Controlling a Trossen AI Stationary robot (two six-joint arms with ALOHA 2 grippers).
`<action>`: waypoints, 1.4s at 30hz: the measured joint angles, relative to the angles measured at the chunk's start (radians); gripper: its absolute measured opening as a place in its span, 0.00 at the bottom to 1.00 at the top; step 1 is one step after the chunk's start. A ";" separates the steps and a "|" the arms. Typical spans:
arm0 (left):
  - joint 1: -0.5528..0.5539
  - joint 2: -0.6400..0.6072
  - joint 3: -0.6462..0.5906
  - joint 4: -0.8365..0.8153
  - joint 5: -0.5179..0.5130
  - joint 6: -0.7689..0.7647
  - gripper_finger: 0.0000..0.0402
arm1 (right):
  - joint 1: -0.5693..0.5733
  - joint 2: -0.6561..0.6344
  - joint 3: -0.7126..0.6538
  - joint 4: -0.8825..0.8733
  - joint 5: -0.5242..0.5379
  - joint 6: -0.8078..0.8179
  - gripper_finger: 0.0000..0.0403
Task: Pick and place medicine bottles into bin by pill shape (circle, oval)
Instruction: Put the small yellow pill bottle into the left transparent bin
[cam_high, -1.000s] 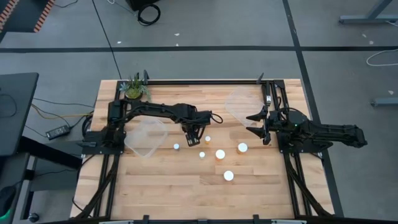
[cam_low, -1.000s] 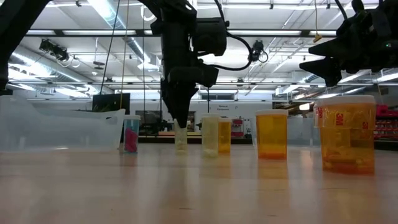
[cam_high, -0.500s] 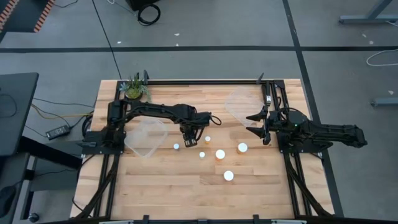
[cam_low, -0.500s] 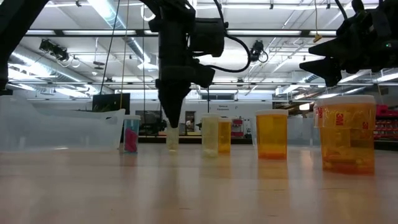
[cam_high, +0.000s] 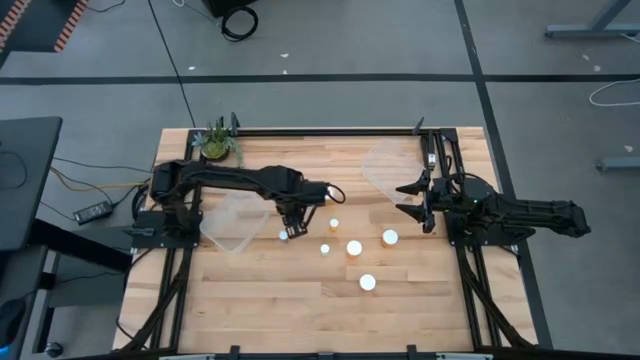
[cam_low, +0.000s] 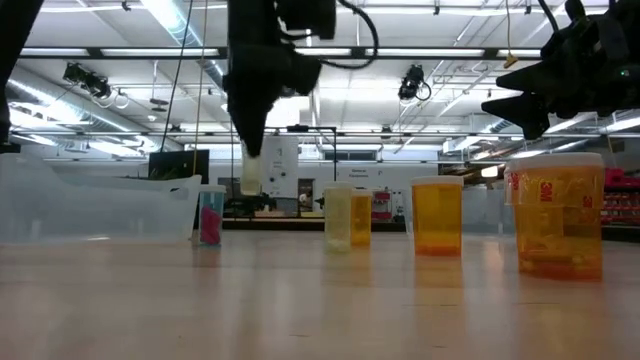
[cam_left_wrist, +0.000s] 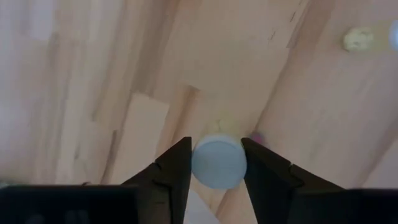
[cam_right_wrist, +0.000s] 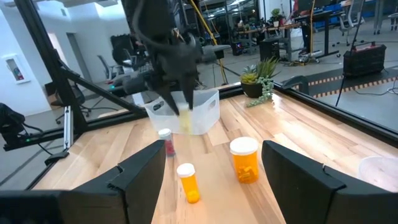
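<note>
My left gripper (cam_high: 291, 222) points straight down above the table's middle left, shut on a small pale medicine bottle (cam_low: 252, 172) with a white cap (cam_left_wrist: 217, 163). In the high view the gripper hides that bottle. Several more white-capped bottles stand on their bases: a pink-filled one (cam_high: 284, 236) just beside the gripper, a small one (cam_high: 334, 224), and larger amber ones (cam_high: 354, 248), (cam_high: 390, 237), (cam_high: 367, 283). A clear bin (cam_high: 235, 220) lies left of my left gripper. My right gripper (cam_high: 412, 200) waits open and level at the table's right, holding nothing. My left gripper pinches the bottle at its top, the round cap's two opposite sides (cam_left_wrist: 198, 163) between its two fingers (cam_left_wrist: 174, 173). The fingers come from above, pointing down. The bottle hangs upright below the fingertips, lifted clear of the table.
A second clear bin (cam_high: 385, 165) lies at the far right, near my right gripper. A small potted plant (cam_high: 216, 143) stands at the far left corner. Bare wood lies along the table's near side (cam_high: 300, 310).
My left gripper has risen and gone toward the table's left, nearer the left bin, taking the small pale bottle with it. The bottle stood on the table a second ago and now hangs upright, clear of the wood. The other bottles have stayed put.
</note>
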 joint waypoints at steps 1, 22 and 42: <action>-0.004 -0.018 0.000 -0.015 -0.012 -0.014 0.34 | 0.000 0.000 0.000 -0.001 0.000 0.000 0.68; -0.095 -0.284 -0.258 -0.168 -0.214 -0.295 0.33 | 0.000 0.000 0.000 -0.017 0.000 0.000 0.68; 0.141 -0.448 -0.702 0.167 -0.137 -0.243 0.37 | 0.000 0.000 0.000 -0.025 0.000 0.000 0.68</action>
